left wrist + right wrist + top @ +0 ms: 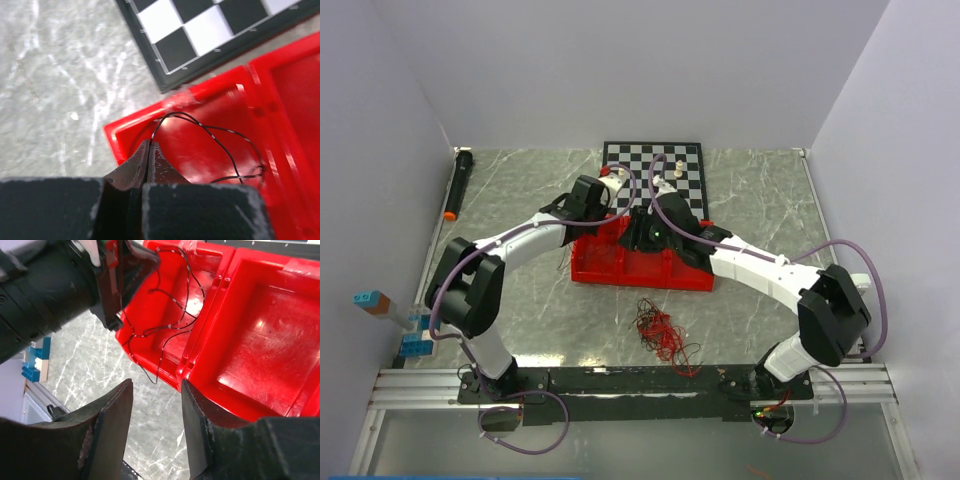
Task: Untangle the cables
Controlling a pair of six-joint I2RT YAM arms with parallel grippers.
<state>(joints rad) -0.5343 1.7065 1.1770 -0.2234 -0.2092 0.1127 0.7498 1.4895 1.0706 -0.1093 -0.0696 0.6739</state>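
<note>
Centrally, left end effector point(150, 150) pinches black wire point(220, 129) over red bin point(195, 155); right end effector point(156, 387) open; tangle point(660, 335) nearer, chessboard point(630, 160) behind.

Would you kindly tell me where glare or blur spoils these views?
Left wrist: the red tray is blurred with glare near its rim, black wire fairly sharp; right wrist: white glare on the tray floor; top external: even light, cables small but distinct.

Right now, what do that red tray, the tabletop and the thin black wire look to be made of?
Red tray: probably moulded plastic, glossy, with bright glints and fine scuffs. Tabletop: looks like grey marble with white veins, possibly a printed sheet. Black wire: seemingly metal under dark coating; it holds springy loops.
</note>
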